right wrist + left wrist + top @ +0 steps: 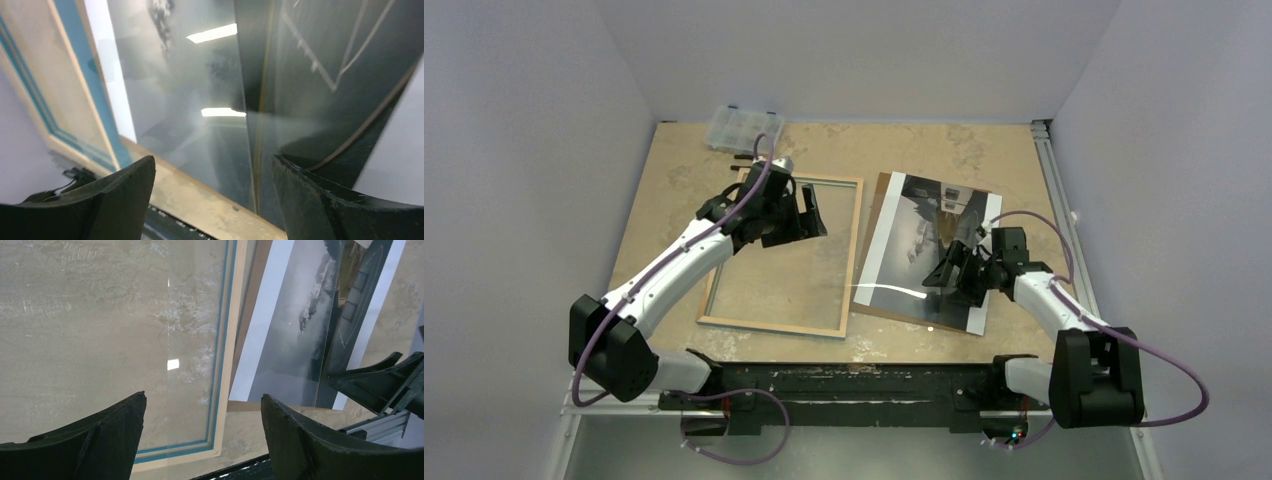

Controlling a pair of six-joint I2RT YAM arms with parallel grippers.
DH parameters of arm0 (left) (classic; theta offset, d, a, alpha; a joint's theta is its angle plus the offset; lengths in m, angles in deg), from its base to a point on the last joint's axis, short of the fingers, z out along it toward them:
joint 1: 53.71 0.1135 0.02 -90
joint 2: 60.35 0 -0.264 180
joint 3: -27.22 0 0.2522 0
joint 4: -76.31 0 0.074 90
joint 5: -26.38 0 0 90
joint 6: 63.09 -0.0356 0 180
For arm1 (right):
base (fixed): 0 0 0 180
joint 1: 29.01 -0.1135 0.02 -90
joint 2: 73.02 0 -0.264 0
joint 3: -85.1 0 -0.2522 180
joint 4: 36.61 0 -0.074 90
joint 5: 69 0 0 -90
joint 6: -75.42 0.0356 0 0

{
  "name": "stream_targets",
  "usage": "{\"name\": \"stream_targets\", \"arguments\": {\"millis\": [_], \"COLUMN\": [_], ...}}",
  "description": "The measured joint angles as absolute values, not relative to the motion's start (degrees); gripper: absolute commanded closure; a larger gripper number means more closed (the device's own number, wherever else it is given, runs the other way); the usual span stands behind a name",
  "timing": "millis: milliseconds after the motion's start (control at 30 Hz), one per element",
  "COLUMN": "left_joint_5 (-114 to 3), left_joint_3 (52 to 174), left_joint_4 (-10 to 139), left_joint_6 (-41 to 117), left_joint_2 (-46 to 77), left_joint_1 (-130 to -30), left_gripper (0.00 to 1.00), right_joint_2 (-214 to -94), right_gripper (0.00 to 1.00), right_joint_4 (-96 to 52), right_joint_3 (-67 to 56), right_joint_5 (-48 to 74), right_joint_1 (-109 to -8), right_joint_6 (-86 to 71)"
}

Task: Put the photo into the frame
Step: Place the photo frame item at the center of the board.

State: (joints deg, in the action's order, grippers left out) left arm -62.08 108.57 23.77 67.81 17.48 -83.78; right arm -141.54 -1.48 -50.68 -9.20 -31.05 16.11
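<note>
The frame [774, 325] lies flat on the table left of centre, its light wood side up. The left wrist view shows its wood rail and a thin blue line [227, 340]. My left gripper [809, 215] hovers over the frame's far right part, open, with nothing between its fingers [203, 396]. The photo [934, 250], a grey misty print with a white border, lies face up on a brown board to the right of the frame. My right gripper [946, 270] is low over the photo [190, 90], open and empty [213, 159]. The frame's edge [87, 85] shows at the left of the right wrist view.
The brown cardboard board [879, 300] sticks out under the photo's near and left edges. A clear plastic box [744, 128] stands at the back left. A metal rail [1049, 170] runs along the table's right edge. White walls close in the sides and back.
</note>
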Motion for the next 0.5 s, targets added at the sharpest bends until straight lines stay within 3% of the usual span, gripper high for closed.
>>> {"name": "stream_targets", "arguments": {"millis": [200,500], "left_joint_5": [-62.6,-60.8], "left_joint_3": [108.5,103.3], "left_joint_4": [23.3,25.8], "left_joint_6": [67.8,68.3], "left_joint_2": [20.4,24.7], "left_joint_1": [-83.4,-81.9], "left_gripper": [0.2,0.36], "right_joint_2": [-141.6,-152.1], "right_gripper": [0.13,0.16], "right_joint_4": [0.6,-6.1], "right_joint_3": [-45.8,-42.8], "right_joint_5": [-1.1,-3.6], "right_joint_1": [-31.2,-31.2], "right_joint_6": [13.7,14.9]}}
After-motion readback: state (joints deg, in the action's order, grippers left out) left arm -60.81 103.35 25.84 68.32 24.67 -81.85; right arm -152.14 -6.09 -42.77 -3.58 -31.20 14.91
